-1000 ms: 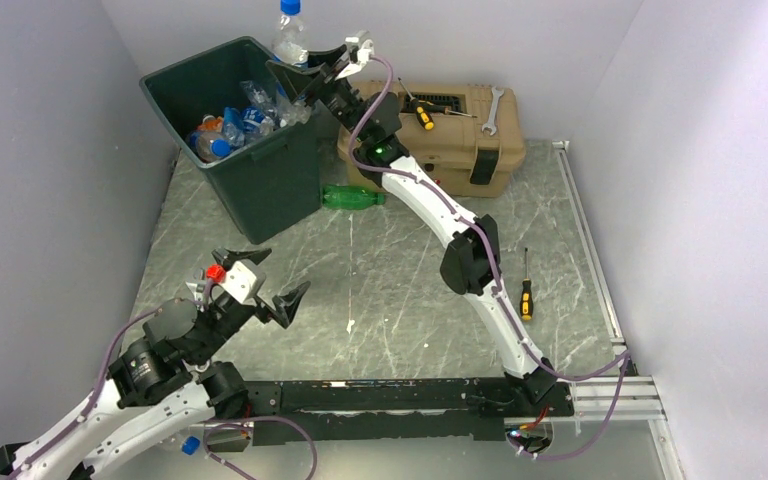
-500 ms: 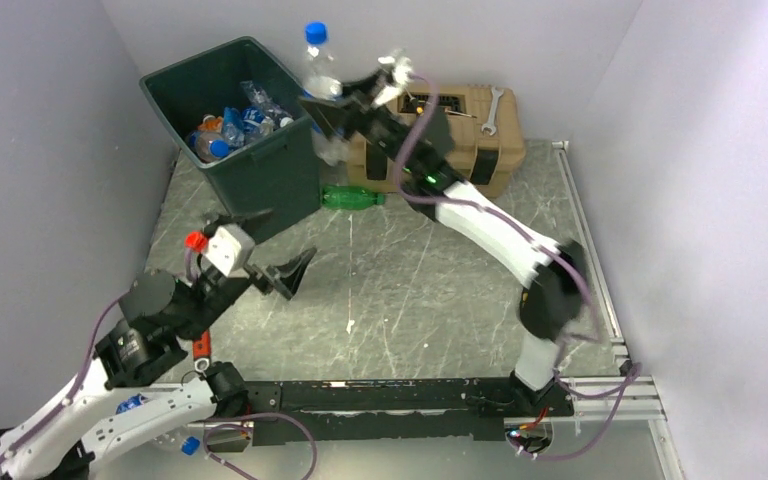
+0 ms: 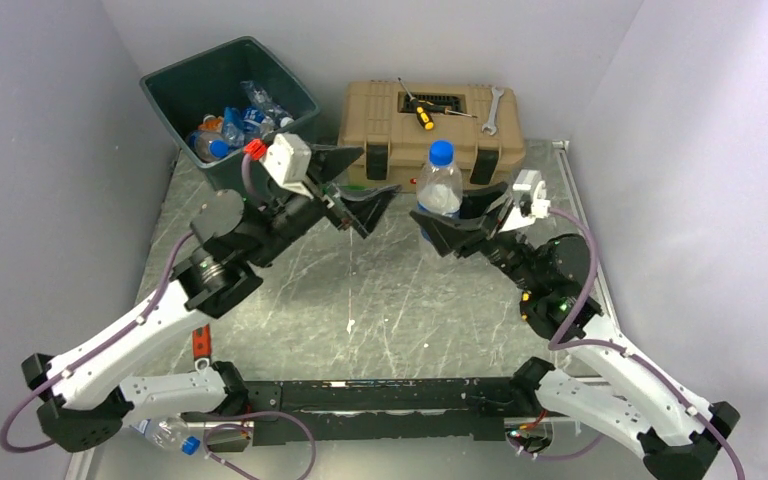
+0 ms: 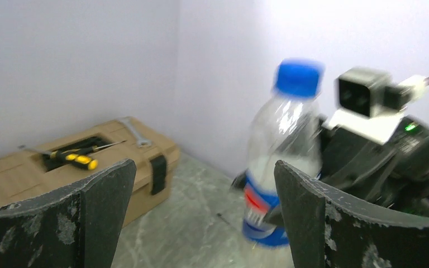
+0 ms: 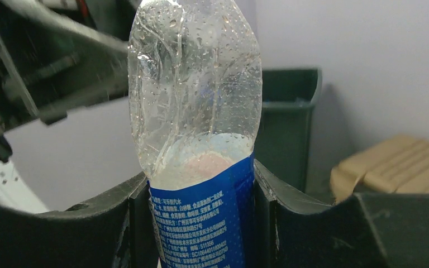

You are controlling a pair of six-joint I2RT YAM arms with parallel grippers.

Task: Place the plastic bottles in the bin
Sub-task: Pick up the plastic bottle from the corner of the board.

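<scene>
Several bottles [image 3: 230, 122] already lie in the bin [image 3: 182, 62], so most of the job looks done. One clear bottle [image 3: 440, 185] stands upright in the right gripper [image 3: 457, 225], jaws clamped on its blue label, over the table [image 3: 380, 290] before the toolbox [image 3: 390, 110], well apart from the bin. It has a blue cap, a dented body, droplets inside. The left gripper [image 3: 358, 182] gapes wide and empty, facing it. A stray bottle [image 3: 165, 433] lies by the left arm's base.

The left claw [image 3: 362, 180] stands in the gap between the bottle [image 3: 441, 187] and the bin [image 3: 173, 70]; the toolbox [image 3: 390, 122] bounds the rear.
</scene>
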